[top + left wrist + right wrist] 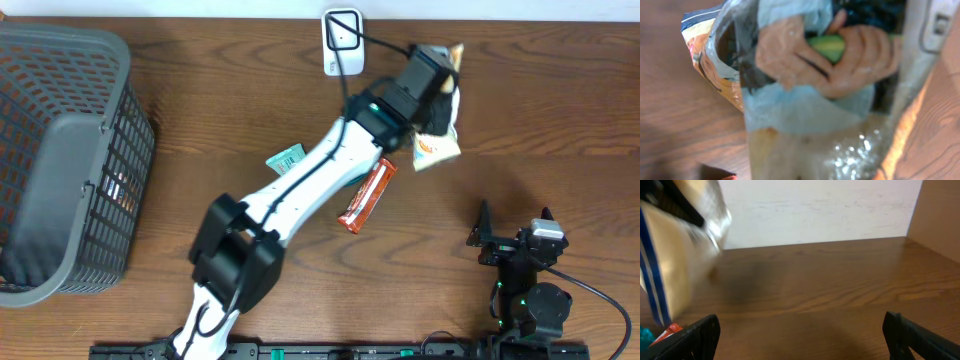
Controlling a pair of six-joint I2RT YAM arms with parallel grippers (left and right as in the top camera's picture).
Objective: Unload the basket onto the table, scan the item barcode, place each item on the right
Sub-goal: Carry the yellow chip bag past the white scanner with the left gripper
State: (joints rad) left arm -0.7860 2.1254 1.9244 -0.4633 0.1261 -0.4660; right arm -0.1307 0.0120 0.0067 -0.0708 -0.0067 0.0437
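the snack bag (810, 100) fills the left wrist view, pinched between the closed jaws of the left gripper (440, 85), its printed end sticking out past them. a white scanner (342, 40) stands near those jaws, off to one side. an orange bar (367, 195) and a teal packet (287, 158) lie back along the left arm. the right gripper (515, 230) sits well apart, jaws wide open and empty.
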